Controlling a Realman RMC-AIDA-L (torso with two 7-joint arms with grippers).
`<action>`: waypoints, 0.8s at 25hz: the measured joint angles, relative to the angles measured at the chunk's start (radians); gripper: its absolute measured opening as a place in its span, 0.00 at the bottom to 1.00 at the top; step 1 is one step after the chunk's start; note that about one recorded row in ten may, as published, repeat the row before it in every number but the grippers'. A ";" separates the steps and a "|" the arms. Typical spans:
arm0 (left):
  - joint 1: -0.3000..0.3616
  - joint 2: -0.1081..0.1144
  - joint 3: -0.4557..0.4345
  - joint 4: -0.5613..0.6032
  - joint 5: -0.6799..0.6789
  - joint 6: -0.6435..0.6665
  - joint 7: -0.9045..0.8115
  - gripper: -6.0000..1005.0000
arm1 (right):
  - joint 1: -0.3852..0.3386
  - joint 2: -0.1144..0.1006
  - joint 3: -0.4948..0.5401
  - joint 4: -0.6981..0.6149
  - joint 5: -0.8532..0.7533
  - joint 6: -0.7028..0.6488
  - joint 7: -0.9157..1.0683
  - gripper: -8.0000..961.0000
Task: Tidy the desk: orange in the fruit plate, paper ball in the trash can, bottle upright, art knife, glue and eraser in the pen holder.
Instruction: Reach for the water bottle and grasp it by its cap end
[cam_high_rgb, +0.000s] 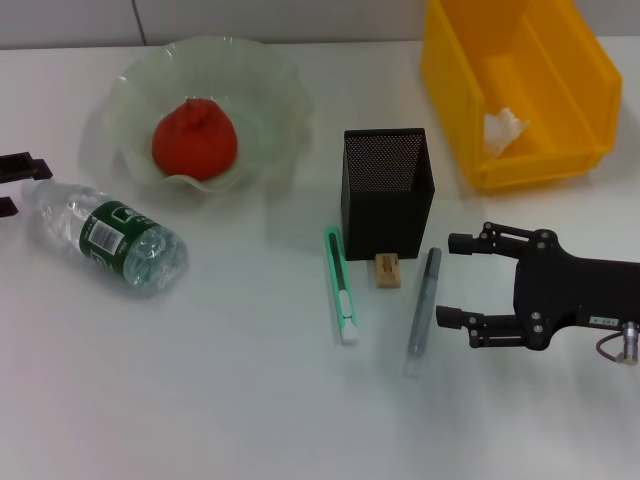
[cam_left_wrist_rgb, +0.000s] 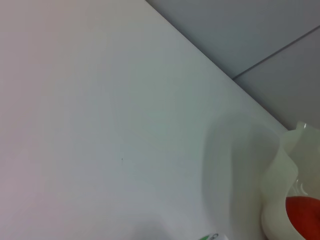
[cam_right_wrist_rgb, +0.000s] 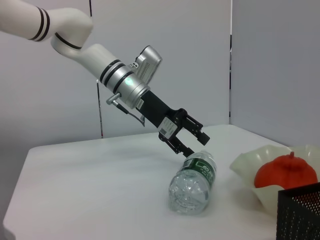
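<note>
The glue lies on the counter just beside your right hand, which hovers above the surface with its fingers spread apart and empty, tips pointing toward the stick. Treat this as the governing relation: the glue's long axis runs away from the robot and toward it, roughly crosswise to the finger direction, so the hand must first turn about a quarter turn to get the stick between the open fingers. Judged from position, the right arm is far nearer than the left.

Beyond the glue, the eraser rests at the foot of the pen holder, and the art knife lies parallel to the glue on the far side of the eraser.

Your left hand hovers open at the cap end of the bottle, which lies on its side. The bottle's green label carries print, but you cannot read it. No other writing is legible.
</note>
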 joint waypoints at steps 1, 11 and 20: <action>-0.004 -0.001 0.000 -0.006 0.002 -0.010 -0.014 0.75 | -0.003 0.000 0.000 0.001 0.000 -0.002 -0.007 0.87; -0.020 -0.002 0.012 -0.022 0.026 -0.038 -0.068 0.75 | -0.007 0.003 0.000 0.009 0.000 -0.012 -0.036 0.86; -0.029 -0.002 0.012 -0.035 0.038 -0.058 -0.077 0.75 | -0.010 0.007 0.000 0.011 0.000 -0.013 -0.044 0.87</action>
